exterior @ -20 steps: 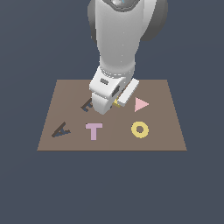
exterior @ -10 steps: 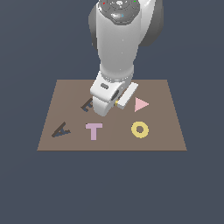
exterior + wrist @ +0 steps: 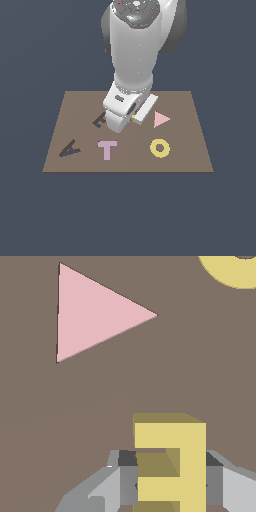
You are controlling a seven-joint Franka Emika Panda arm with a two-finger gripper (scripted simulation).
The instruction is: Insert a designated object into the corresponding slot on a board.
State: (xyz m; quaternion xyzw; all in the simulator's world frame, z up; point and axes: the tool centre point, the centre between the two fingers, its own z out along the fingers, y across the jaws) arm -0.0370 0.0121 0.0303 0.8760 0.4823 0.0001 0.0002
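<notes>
A bare simulated scene: a flat brown board (image 3: 128, 162) with letter pieces floats in a featureless dark void.

Pink triangle (image 3: 160, 119), pink T (image 3: 107, 149) and yellow O ring (image 3: 160, 148) lie flat, well apart; dark A-shaped recess (image 3: 69, 148) (exterior view's left) lies open.

board (image 3: 75, 107): flat matt brown, smooth and even, no grain or texture showing
yellow E block (image 3: 172, 456): plain matt yellow, smooth faces, looks like solid plastic
E-shaped slot (image 3: 99, 120): dull dark grey-brown, no shine
A-shaped recess (image 3: 69, 149): same dull dark finish
pink triangle (image 3: 95, 313): matt pale pink, smooth
pink T (image 3: 107, 148): matt, smooth
yellow O ring (image 3: 160, 148): matt yellow, smooth
arm (image 3: 135, 45): smooth light grey-white shell with a soft sheen, plastic-like
gripper (image 3: 170, 478): grey, smooth fingers, satin look, darker pads
</notes>
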